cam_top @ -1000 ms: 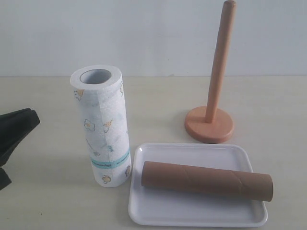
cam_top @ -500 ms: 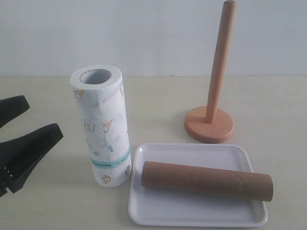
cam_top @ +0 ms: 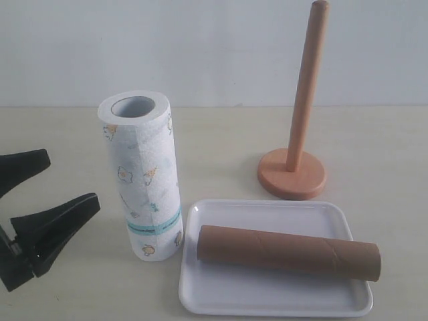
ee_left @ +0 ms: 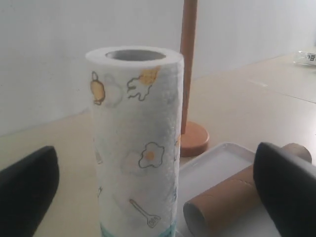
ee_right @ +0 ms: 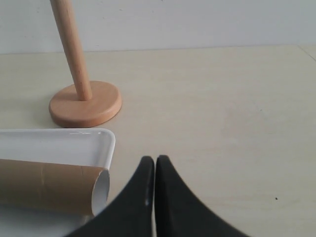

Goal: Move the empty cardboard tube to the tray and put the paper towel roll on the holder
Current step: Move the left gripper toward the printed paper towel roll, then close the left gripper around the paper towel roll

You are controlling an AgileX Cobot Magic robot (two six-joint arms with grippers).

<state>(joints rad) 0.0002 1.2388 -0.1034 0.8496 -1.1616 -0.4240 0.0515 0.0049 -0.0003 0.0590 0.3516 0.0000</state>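
Observation:
The paper towel roll [cam_top: 144, 177] stands upright on the table, left of the tray [cam_top: 267, 206]. The empty cardboard tube [cam_top: 287, 251] lies on its side in the tray. Behind the tray stands the holder [cam_top: 304, 100], its pole bare. My left gripper [cam_top: 72, 179] is open, just left of the roll and level with its upper half, not touching it. In the left wrist view the roll [ee_left: 136, 143] fills the middle between the spread fingers [ee_left: 27, 190]. My right gripper [ee_right: 155, 159] is shut and empty beside the tube's end [ee_right: 49, 186]; the exterior view does not show it.
A pale wall runs along the back of the beige table. In the left wrist view a small clear object [ee_left: 306, 58] lies far off on the table. The holder's round base [ee_right: 85, 104] sits just beyond the tray's corner [ee_right: 106, 140].
My left gripper has come in from the left edge toward the roll and its fingers have spread apart. The roll, tube, tray and holder have not moved.

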